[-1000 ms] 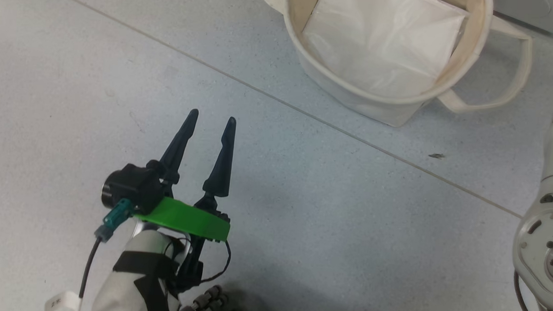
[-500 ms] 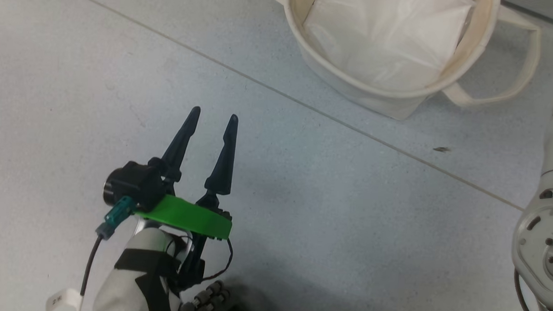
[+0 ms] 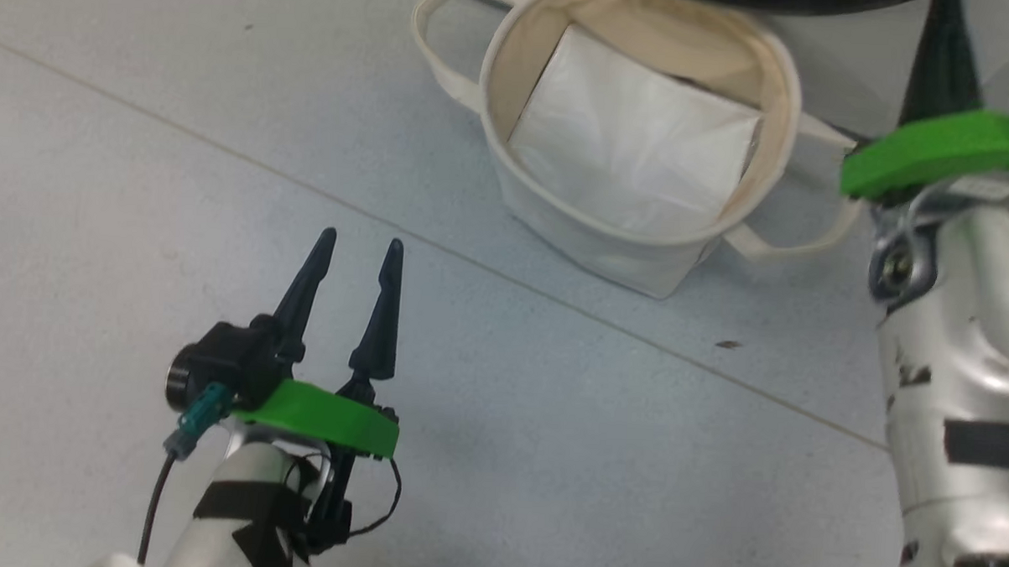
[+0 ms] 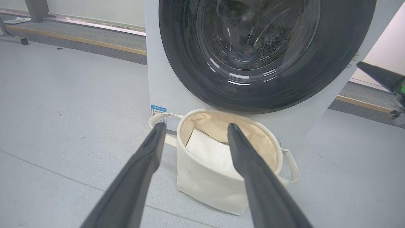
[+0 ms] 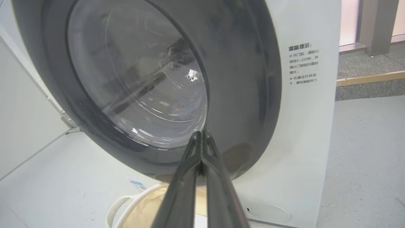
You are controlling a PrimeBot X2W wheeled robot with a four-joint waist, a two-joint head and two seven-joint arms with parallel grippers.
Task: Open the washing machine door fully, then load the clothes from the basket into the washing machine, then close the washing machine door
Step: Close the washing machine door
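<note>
**A:** Where is the basket?

**B:** The basket stands on the floor. In the head view it is at about one o'clock from the left hand, well apart from it. A flat white sheet lies inside it.

**A:** And that left hand?

**B:** Released. Its two dark fingers are spread with nothing between them, and it hovers over bare floor.

**A:** The washing machine?

**B:** In the left wrist view the washing machine rises at twelve o'clock, right behind the basket. I cannot tell whether the two touch. Its blue label sticker sits at ten o'clock from the basket's rim. The washing machine door lies against the white front and looks closed.

**A:** The clothes?

**B:** Through the glass a dim bluish lump sits low in the drum, near six o'clock. As far as I can make out, that is the clothes, but it is blurred.

**A:** The right hand?

**B:** Clenched. The right hand has its fingers pressed together on nothing. Its tips are up by the door's black ring, at five o'clock of the window. I cannot tell whether they touch it.
</note>
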